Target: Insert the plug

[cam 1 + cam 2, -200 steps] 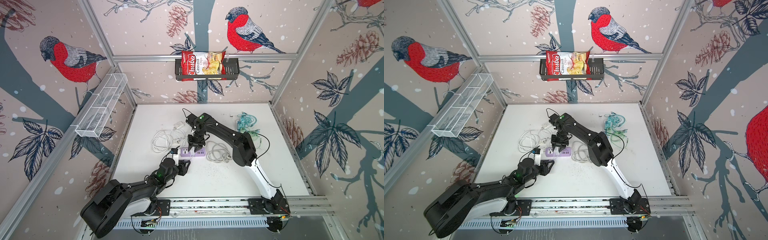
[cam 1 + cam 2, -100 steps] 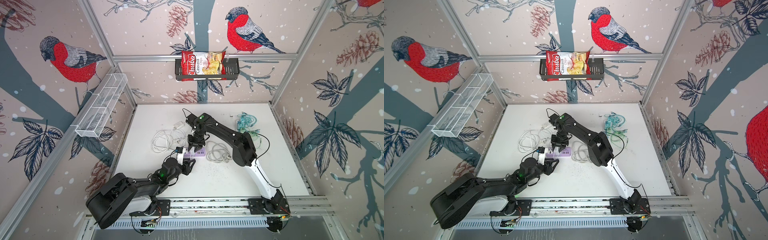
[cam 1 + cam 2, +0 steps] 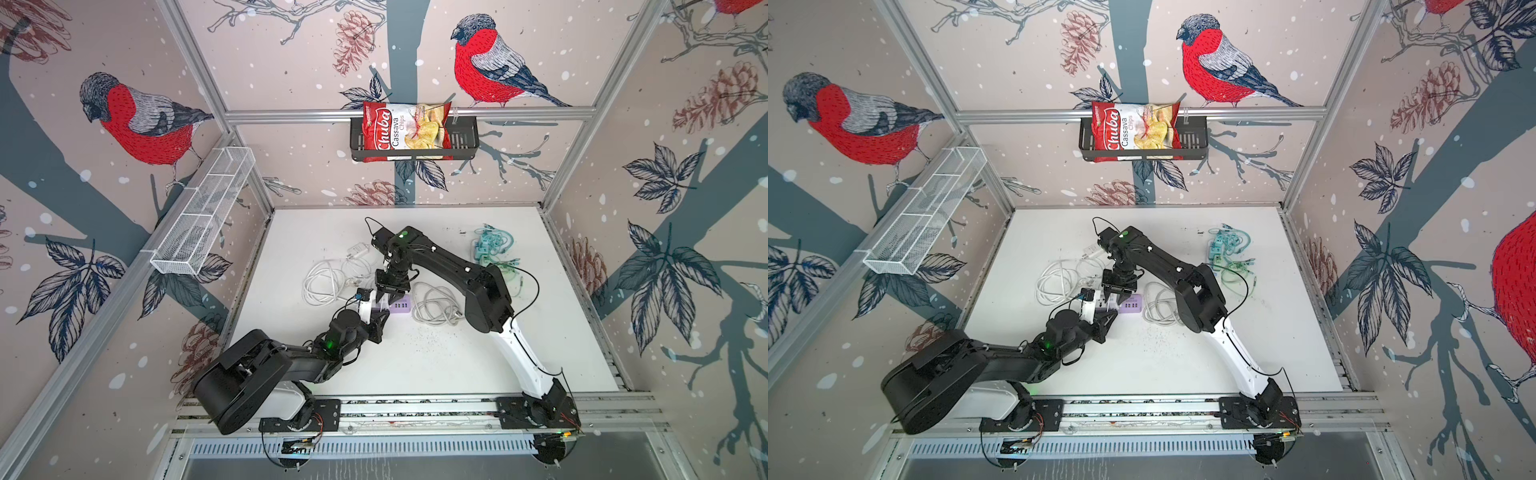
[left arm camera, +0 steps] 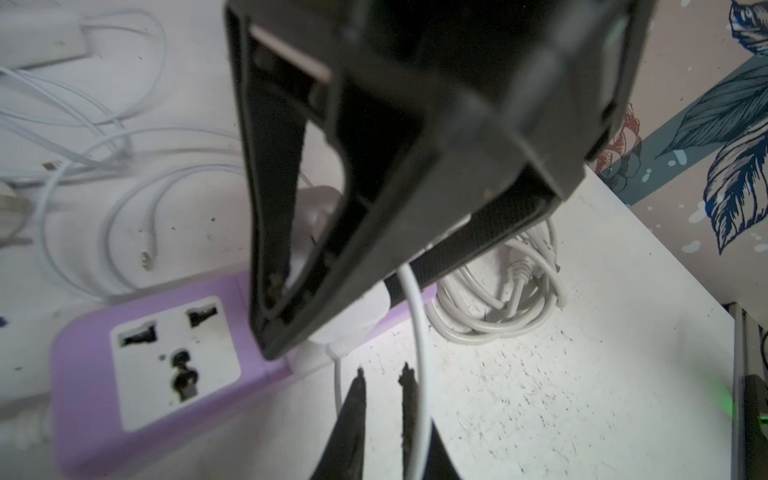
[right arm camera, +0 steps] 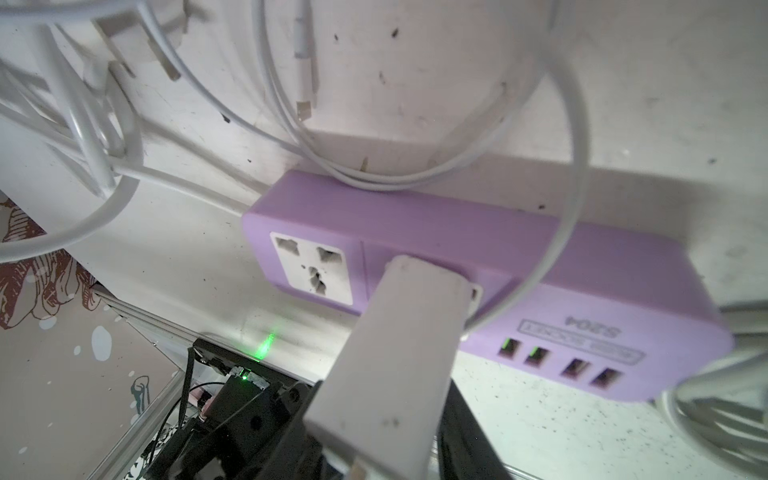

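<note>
So the right gripper is clamped on the white rectangular plug. The plug's front end sits at the middle socket of the purple plastic power strip, right beside the empty outlet. Can't tell if it's fully seated. The left gripper is still closing on nothing just beside the strip, with a thin white cable running alongside one finger.

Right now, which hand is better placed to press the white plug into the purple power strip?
Right. The right hand holds the white plug against the purple power strip; the left hand is still closing and empty.
</note>
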Available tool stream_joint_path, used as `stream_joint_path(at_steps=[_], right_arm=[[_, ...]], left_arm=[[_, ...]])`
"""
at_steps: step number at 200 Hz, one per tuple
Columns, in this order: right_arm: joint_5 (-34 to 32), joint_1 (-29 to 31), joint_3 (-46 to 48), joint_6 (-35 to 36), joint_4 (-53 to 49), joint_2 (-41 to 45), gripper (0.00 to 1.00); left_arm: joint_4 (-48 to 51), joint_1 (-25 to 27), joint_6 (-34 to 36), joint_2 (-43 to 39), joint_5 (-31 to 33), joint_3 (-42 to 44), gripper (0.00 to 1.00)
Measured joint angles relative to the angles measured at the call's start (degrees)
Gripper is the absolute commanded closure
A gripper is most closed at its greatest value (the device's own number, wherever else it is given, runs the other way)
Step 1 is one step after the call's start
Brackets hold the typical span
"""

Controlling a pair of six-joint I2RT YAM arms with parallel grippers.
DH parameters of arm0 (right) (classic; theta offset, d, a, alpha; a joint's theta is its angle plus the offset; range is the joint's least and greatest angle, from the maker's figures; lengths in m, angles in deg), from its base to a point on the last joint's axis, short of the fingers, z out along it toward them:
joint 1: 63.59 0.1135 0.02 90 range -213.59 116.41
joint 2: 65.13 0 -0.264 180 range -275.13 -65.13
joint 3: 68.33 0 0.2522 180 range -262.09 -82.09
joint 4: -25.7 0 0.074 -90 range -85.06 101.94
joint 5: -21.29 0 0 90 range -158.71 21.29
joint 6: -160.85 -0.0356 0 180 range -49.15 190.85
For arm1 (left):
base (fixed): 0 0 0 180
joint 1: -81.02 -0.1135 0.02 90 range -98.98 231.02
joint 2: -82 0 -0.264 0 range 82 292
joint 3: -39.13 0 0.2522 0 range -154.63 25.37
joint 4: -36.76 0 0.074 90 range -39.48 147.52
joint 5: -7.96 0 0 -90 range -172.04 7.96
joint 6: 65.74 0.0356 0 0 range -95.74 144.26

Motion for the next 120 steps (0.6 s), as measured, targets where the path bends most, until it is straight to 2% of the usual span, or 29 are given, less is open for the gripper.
stream_joint_path(at_steps=[36, 75, 110, 120], right_arm=[[0.0, 0.0, 0.0, -0.3, 0.0, 0.0, 1.0], [0.0, 0.1, -0.4, -1.0, -0.1, 0.0, 1.0], [-0.1, 0.1, -1.0, -1.2, -0.5, -0.1, 1.0], [0.8, 0.2, -1.0, -1.1, 1.0, -0.3, 1.0]], left_arm=[[-5.1, 0.0, -0.6, 3.7, -1.3, 1.7, 0.86], [-7.5, 0.0, -1.4, 5.0, -2.6, 1.7, 1.0], [-10.1, -0.1, -4.9, 5.0, -5.9, 1.3, 1.0], [-12.0, 0.1, -7.1, 4.7, -10.0, 1.2, 1.0]])
